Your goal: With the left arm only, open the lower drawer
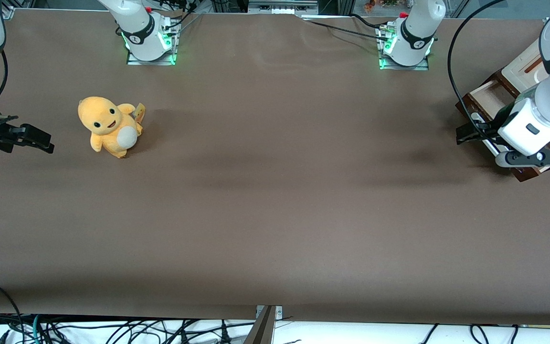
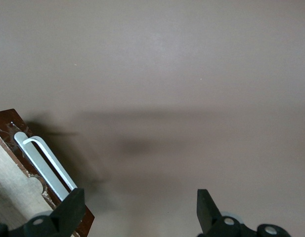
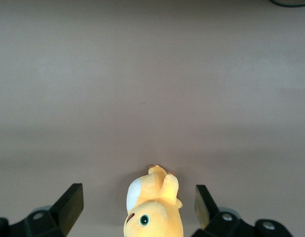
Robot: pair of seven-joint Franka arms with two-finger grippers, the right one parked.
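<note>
Brown counter, as we list it from the parked arm's end to the working arm's: one yellow plush toy, upright, toward the parked end. Lower drawer, dark-brown wood, pale inside, toward the working end, partly pulled out; its silver bar handle runs along the drawer's front edge. Left arm above it; gripper spread wide, holding nothing, one finger just beside the handle.

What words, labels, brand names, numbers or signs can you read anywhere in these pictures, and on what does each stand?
None can be read.
Marks on the black bands at both arm bases: too small to read.
Tag on the yellow plush toy: unreadable.
The lower drawer, its handle and the left arm's gripper carry no text.
</note>
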